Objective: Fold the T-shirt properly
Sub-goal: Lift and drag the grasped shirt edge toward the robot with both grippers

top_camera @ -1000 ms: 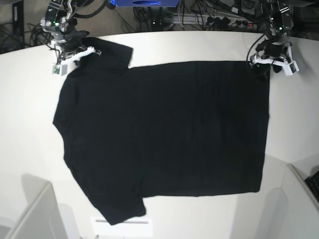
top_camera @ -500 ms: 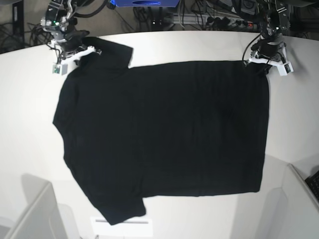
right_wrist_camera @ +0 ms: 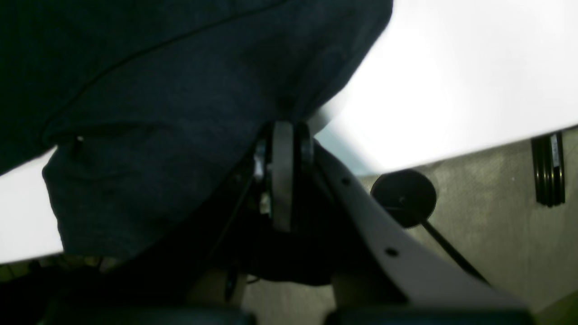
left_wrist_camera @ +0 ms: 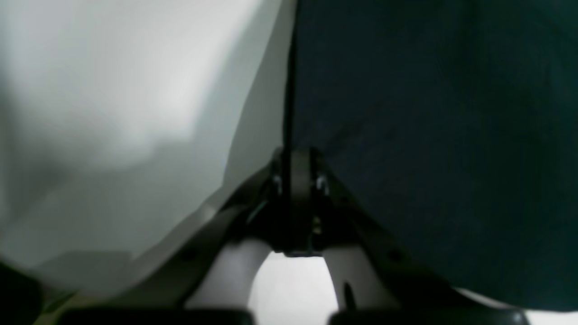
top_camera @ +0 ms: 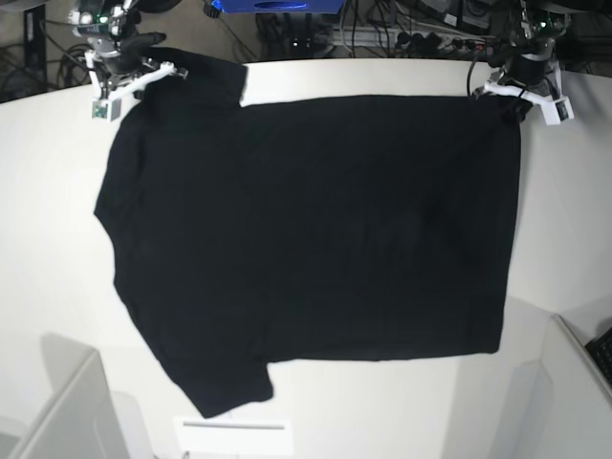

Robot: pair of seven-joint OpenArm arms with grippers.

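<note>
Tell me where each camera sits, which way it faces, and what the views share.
Base: overhead, looking down on the white table and spread black cloth T-shirt; both arms at the far edge.
Left wrist: behind the left gripper, shut on the shirt's hem corner.
Right wrist: behind the right gripper, shut on the sleeve.
All three share the shirt and table.

No text, label, brand, number or sign can be read in any view. The large black short-sleeved cloth T-shirt (top_camera: pixel 316 239) shows only its plain side, with no lettering.
</note>
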